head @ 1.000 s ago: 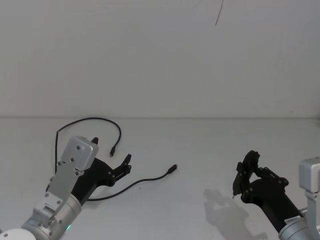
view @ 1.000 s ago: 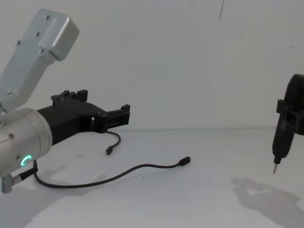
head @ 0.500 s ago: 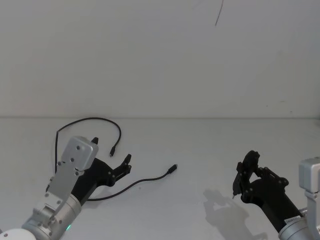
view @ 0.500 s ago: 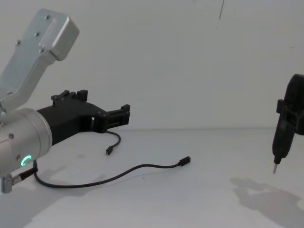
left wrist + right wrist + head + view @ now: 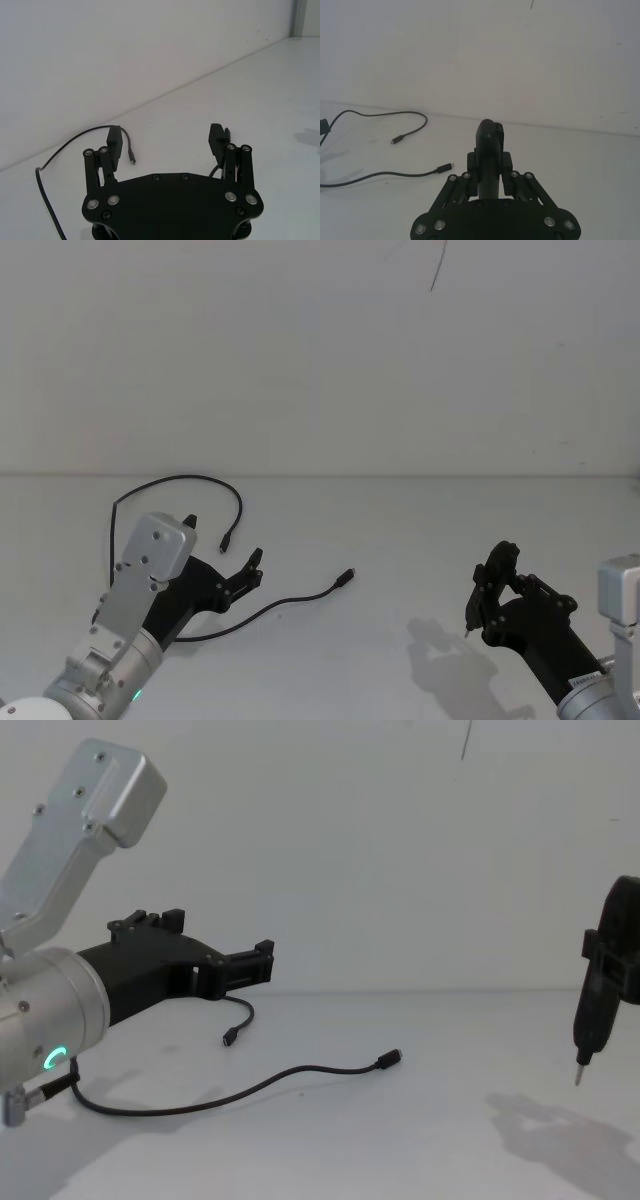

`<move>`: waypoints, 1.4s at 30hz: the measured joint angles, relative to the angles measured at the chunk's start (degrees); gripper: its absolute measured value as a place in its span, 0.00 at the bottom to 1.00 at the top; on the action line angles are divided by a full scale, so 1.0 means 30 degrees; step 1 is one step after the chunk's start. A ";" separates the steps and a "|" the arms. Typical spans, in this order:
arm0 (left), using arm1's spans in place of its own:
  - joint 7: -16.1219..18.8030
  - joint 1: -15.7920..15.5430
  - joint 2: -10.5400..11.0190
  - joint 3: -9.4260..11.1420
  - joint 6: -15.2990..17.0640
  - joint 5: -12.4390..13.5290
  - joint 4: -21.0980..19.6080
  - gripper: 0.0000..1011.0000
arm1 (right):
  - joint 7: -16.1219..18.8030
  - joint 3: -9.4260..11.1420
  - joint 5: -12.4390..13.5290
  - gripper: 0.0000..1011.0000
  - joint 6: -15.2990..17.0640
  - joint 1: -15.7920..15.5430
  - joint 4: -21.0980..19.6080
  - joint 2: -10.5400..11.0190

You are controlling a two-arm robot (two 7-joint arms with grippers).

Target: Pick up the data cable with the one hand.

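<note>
Data cable (image 5: 300,1069), likely light and limp, lies looped on the table (image 5: 400,530) under and beyond the left gripper (image 5: 166,140) (jaws spread wide), probably best pinched mid-run; right gripper (image 5: 491,589), well apart, clamps a pen-like tool (image 5: 592,1015).

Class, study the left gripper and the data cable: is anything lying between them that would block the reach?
Nothing visible does. The left gripper, open, hangs above the data cable, which lies bare on the table. The right gripper, holding a pen-like tool, sits far to the right.
</note>
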 joint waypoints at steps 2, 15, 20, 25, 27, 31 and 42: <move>0.0000 -0.0001 0.0000 -0.0001 -0.0001 0.0002 0.0000 0.99 | 0.0000 -0.0001 0.0001 0.26 0.0000 -0.0001 0.0000 0.0001; -0.0482 -0.0326 -0.0130 0.0016 0.0032 -0.0205 0.0340 0.99 | 0.0000 0.0000 0.0001 0.26 0.0000 -0.0001 -0.0001 0.0000; -0.1322 -0.0842 -0.0221 0.0093 0.0253 -0.0611 0.0866 0.99 | 0.0000 0.0000 0.0000 0.26 0.0000 0.0000 -0.0001 0.0000; -0.2792 -0.1698 -0.0266 0.0246 0.0755 -0.1191 0.1711 0.99 | 0.0000 -0.0001 0.0001 0.26 0.0000 0.0000 -0.0001 0.0000; -0.3218 -0.2075 -0.0277 0.0323 0.0962 -0.1361 0.2096 0.99 | 0.0000 -0.0001 0.0001 0.26 0.0000 0.0000 -0.0001 0.0000; -0.4507 -0.3048 -0.0321 0.0522 0.1499 -0.1663 0.3099 0.99 | 0.0000 -0.0001 0.0000 0.26 0.0000 -0.0001 -0.0001 0.0000; -0.6984 -0.5400 -0.0169 0.1107 0.3573 -0.1894 0.5105 0.99 | 0.0000 0.0000 0.0001 0.26 0.0000 0.0000 -0.0001 0.0000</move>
